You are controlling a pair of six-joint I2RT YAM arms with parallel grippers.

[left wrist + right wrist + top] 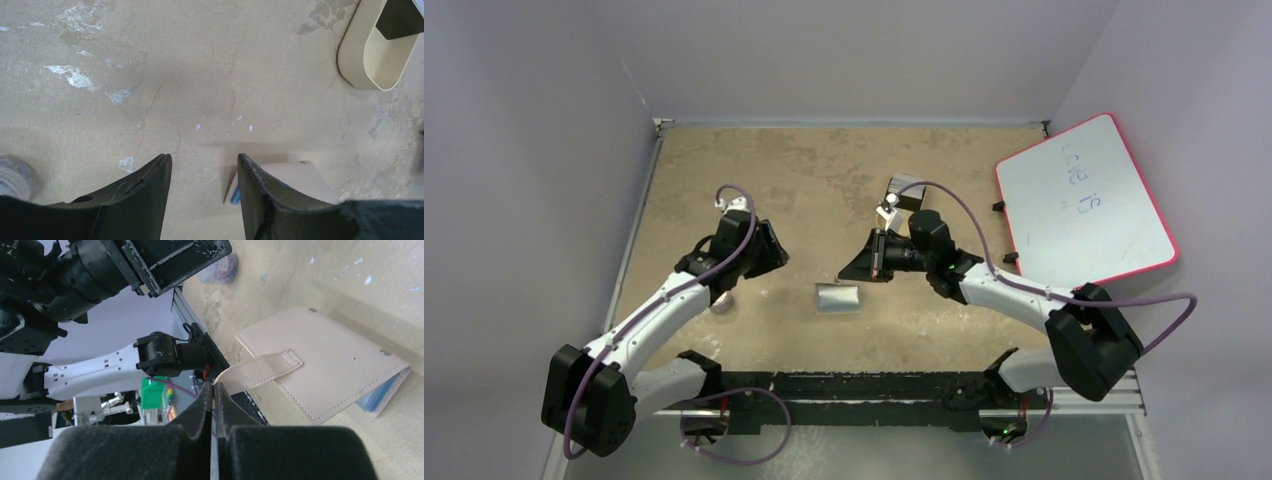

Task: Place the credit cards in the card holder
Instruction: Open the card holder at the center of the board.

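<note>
On the rough counter (150, 75) lies the flat tan card holder (325, 365), thin blue credit cards (382, 392) peeking out, its stitched strap (270, 367) pinched in the tight-closed right gripper (214, 390), and the left gripper (202, 162) is partly open, holding nothing.

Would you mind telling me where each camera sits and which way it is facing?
Top external: above and behind the bases, looking down on the table; both arms show.
Left wrist: on the left gripper, facing down at the table; its open jaws show.
Right wrist: on the right gripper, looking low across the table toward the near edge; its shut jaws pinch the card holder tab, left arm behind.
Shared: all three see the card holder.
</note>
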